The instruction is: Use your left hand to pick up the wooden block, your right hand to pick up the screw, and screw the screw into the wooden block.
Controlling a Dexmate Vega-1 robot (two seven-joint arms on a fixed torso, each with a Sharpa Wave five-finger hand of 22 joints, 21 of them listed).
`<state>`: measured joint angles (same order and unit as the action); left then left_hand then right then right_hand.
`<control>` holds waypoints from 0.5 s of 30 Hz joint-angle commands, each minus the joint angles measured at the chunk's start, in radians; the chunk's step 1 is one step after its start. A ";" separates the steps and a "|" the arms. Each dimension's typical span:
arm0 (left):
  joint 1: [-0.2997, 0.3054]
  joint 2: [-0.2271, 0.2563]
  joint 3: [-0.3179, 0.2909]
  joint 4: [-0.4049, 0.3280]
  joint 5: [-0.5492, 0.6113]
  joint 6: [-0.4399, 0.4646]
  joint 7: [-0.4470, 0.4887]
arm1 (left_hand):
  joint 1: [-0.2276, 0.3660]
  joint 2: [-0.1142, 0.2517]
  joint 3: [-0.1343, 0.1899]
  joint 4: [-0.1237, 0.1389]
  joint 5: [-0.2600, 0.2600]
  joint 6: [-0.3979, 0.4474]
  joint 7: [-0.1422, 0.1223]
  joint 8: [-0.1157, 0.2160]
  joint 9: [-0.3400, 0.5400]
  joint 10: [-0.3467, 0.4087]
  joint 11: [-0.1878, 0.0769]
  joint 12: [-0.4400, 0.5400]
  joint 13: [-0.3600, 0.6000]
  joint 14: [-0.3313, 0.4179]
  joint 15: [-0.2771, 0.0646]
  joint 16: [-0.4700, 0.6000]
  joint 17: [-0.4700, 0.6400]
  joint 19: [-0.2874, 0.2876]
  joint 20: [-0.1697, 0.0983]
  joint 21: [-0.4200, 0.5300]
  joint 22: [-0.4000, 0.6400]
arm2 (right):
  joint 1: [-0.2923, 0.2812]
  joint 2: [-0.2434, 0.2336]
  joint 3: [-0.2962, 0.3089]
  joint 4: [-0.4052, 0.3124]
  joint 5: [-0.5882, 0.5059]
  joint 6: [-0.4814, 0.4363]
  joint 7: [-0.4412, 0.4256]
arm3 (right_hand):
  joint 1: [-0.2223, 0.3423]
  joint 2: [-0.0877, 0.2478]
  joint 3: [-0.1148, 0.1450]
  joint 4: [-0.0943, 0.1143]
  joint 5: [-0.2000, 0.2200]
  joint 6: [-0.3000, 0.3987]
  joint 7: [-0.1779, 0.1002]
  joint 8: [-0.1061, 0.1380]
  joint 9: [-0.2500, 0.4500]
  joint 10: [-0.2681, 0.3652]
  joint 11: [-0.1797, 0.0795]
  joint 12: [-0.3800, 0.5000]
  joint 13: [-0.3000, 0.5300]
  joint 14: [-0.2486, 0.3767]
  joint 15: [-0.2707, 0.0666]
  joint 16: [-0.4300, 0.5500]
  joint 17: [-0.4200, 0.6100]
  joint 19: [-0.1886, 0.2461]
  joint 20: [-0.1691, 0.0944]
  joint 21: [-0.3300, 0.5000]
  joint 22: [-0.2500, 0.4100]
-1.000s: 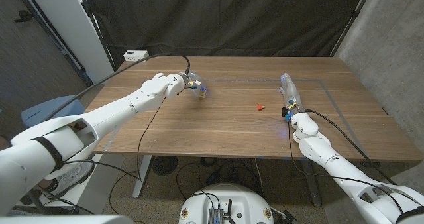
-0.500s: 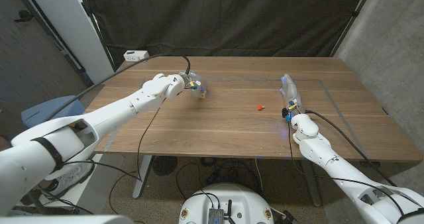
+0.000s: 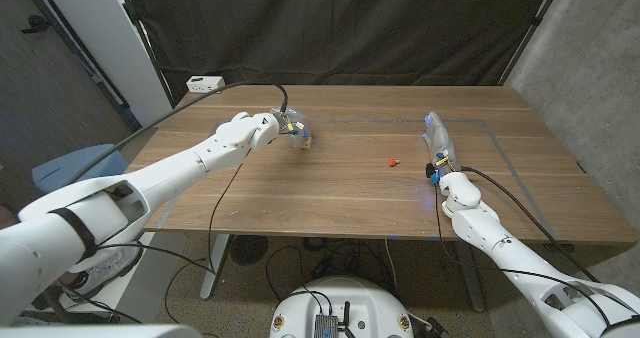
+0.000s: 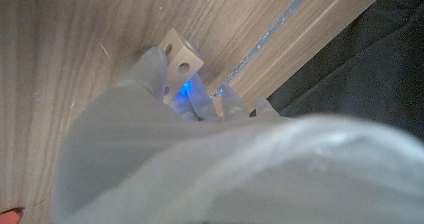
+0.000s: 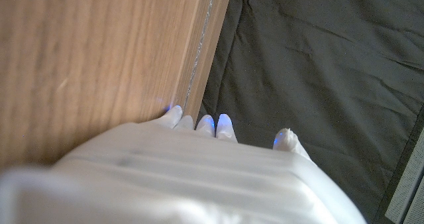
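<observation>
The small wooden block [image 3: 304, 139] with holes in its faces sits on the table's left half. My left hand [image 3: 282, 126] is curled over it. In the left wrist view the thumb [image 4: 149, 68] rests against one side of the wooden block [image 4: 179, 57] and the other fingers [image 4: 197, 103] sit beside it without clamping it. The red screw [image 3: 392, 161] lies alone on the table right of centre; the left wrist view catches the screw [image 4: 9, 214] as a red speck. My right hand [image 3: 437, 148] stands to the right of the screw, fingers straight and apart, holding nothing.
A white box [image 3: 205, 82] sits at the table's back left corner. A black cable [image 3: 225, 188] runs from my left wrist across the table's left part and over the front edge. A dark curtain hangs behind the table [image 3: 340, 193].
</observation>
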<state>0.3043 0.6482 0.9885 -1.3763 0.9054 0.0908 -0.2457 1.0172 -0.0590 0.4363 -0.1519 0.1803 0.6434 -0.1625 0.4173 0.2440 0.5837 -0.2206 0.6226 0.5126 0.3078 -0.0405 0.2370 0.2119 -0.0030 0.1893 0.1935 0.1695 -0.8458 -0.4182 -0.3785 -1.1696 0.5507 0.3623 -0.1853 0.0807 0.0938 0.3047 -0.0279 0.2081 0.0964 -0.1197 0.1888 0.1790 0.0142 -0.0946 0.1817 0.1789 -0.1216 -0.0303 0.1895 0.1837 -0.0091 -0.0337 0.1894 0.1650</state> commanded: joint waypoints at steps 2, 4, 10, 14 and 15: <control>-0.005 -0.009 0.006 0.016 0.002 -0.004 0.019 | 0.012 0.002 -0.007 -0.001 0.005 0.015 -0.003 0.008 0.001 0.016 -0.001 0.011 0.008 0.015 -0.116 0.008 0.005 0.012 -0.002 0.005 0.002 | 0.006 0.001 0.000 0.012 0.002 -0.003 0.004 | -0.003 0.002 0.007 -0.002 0.003 0.003 -0.009 0.000 0.002 0.005 -0.004 0.008 0.004 0.005 -0.023 0.008 0.004 0.005 -0.020 0.002 0.005; -0.007 -0.010 0.008 0.020 0.002 -0.006 0.021 | 0.013 0.002 -0.008 -0.001 0.005 0.017 -0.005 0.009 0.000 0.017 -0.001 0.012 0.009 0.017 -0.117 0.009 0.006 0.014 -0.005 0.005 0.002 | 0.009 0.002 -0.001 0.016 0.002 -0.002 0.006 | -0.003 0.002 0.007 -0.002 0.003 0.003 -0.009 0.000 0.002 0.005 -0.003 0.008 0.004 0.005 -0.023 0.008 0.004 0.005 -0.019 0.002 0.005; -0.008 -0.010 0.004 0.017 -0.002 -0.005 0.030 | 0.013 0.003 -0.011 0.000 0.006 0.023 -0.005 0.013 -0.001 0.021 -0.001 0.014 0.013 0.019 -0.117 0.009 0.007 0.019 -0.009 0.005 0.002 | 0.019 0.003 -0.003 0.022 -0.001 -0.002 0.010 | -0.004 0.002 0.007 -0.002 0.003 0.003 -0.010 0.000 0.002 0.006 -0.004 0.008 0.004 0.006 -0.024 0.008 0.004 0.006 -0.020 0.002 0.005; -0.005 -0.003 -0.001 0.005 -0.005 -0.004 0.034 | 0.013 0.003 -0.013 0.000 0.006 0.027 -0.005 0.015 -0.002 0.025 -0.001 0.016 0.015 0.020 -0.118 0.008 0.008 0.020 -0.008 0.004 0.002 | 0.023 0.003 -0.005 0.025 -0.004 -0.001 0.011 | -0.004 0.002 0.007 -0.001 0.003 0.004 -0.010 0.000 0.002 0.006 -0.004 0.008 0.004 0.005 -0.023 0.008 0.004 0.007 -0.020 0.002 0.005; -0.004 -0.001 -0.002 0.002 -0.007 -0.003 0.034 | 0.013 0.003 -0.014 0.000 0.006 0.028 -0.006 0.016 -0.003 0.026 -0.001 0.016 0.015 0.020 -0.118 0.009 0.008 0.020 -0.009 0.004 0.002 | 0.024 0.003 -0.005 0.025 -0.004 0.000 0.011 | -0.004 0.002 0.007 -0.001 0.003 0.004 -0.010 0.000 0.002 0.006 -0.004 0.008 0.004 0.005 -0.023 0.008 0.004 0.007 -0.020 0.002 0.005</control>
<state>0.2996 0.6404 0.9936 -1.3611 0.9068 0.0879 -0.2245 1.0210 -0.0550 0.4283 -0.1519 0.1803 0.6616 -0.1699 0.4254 0.2410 0.5982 -0.2235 0.6305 0.5233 0.3178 -0.0413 0.2407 0.2165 0.0095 0.1768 0.1935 0.1695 -0.8347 -0.4169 -0.3795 -1.1549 0.5518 0.3608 -0.1799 0.0807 0.0938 0.3047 -0.0280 0.2080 0.0964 -0.1197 0.1888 0.1790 0.0142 -0.0946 0.1817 0.1789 -0.1161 -0.0358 0.1894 0.1837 -0.0091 -0.0337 0.1894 0.1650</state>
